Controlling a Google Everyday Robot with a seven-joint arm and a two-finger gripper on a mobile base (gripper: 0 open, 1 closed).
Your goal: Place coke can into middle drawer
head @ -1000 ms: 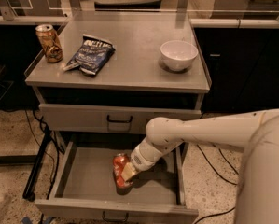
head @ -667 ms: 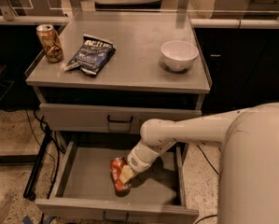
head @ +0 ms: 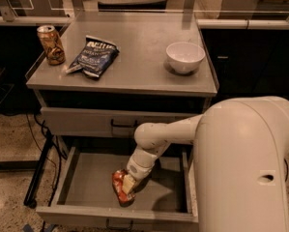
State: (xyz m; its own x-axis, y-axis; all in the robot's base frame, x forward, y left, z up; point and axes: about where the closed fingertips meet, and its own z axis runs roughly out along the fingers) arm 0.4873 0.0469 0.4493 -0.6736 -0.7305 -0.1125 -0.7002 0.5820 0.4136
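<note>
The gripper (head: 126,189) is low inside the open drawer (head: 86,190), near its front. Its fingers are closed around the can (head: 118,180). The can is red and leans over. I cannot tell if its bottom touches the drawer floor.

I think the job is nearly done. The good way to finish is to go down slowly until the can rests on the floor. Stand it straight if that is easy, and only then let go. If the fingers open while it leans, it may tip and roll. After that the gripper should lift straight up, so it does not bump the can or the drawer sides.

The arm (head: 240,168) is big and close on the right. It reaches left, bends at a round joint above the drawer, then points down and left to the can.

Behind it is the shut top drawer (head: 86,122). Farther back, on top, sit a bowl (head: 185,57), a chip bag (head: 93,57) and a brown can (head: 50,45).
</note>
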